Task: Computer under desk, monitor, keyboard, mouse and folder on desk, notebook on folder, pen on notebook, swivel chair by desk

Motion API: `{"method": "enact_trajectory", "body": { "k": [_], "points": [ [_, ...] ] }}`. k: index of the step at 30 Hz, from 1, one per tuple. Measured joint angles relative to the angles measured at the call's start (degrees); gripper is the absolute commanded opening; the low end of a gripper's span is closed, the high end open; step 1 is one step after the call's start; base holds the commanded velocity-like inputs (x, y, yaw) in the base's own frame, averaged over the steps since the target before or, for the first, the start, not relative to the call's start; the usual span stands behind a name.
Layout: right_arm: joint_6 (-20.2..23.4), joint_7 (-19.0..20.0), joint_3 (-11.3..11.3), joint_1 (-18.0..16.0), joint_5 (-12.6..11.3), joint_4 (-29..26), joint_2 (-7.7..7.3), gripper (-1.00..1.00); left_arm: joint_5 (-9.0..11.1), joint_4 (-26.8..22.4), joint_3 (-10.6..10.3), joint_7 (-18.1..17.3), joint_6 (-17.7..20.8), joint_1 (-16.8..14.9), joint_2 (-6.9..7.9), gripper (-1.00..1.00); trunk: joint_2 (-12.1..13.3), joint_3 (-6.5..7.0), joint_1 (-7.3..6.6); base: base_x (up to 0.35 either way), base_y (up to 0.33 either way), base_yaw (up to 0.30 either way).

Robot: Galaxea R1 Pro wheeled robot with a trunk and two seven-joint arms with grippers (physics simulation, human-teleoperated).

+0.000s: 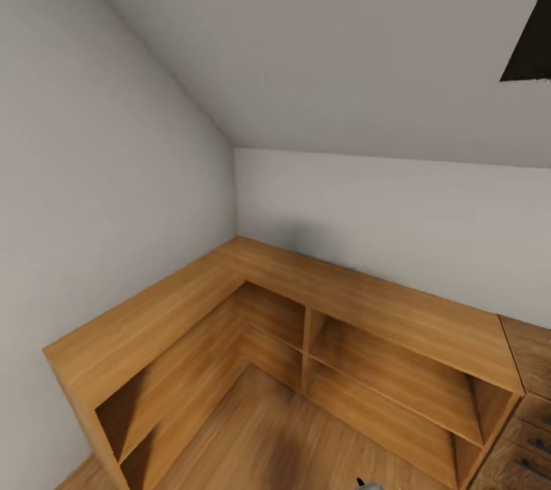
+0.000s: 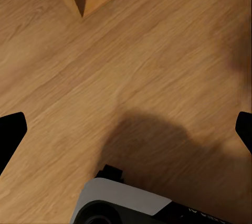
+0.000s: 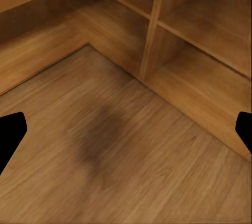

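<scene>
Head view: corner shelf unit (image 1: 306, 314) edge

The left gripper (image 2: 126, 127) is seen with fingertips (image 2: 11, 129) spread wide; the right gripper (image 3: 126, 129) is likewise held parted, both aimed downward.

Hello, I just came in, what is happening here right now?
Nothing is being handled at this moment. The robot faces a room corner under a sloped ceiling, looking at an L-shaped wooden shelf unit with bare shelves. Both wrist cameras look down at the wood floor. The left gripper and the right gripper have their fingers spread wide and hold nothing.
</scene>
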Motion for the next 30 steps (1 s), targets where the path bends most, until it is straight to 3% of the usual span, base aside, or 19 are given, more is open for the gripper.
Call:
{"method": "enact_trajectory", "body": {
  "k": [18,30],
  "points": [
    [0.01,0.0,-0.02,0.0,0.01,0.0,0.0,1.0,0.06,0.0,0.06,0.0,0.01,0.0,0.0,1.0,0.0,0.0,0.0,0.314,0.0,-0.3],
    [0.01,0.0,0.03,0.0,0.08,0.0,0.0,1.0,0.09,0.0,0.14,0.0,0.01,0.0,0.0,1.0,0.0,0.0,0.02,0.067,0.0,-0.3]
  ]
}}
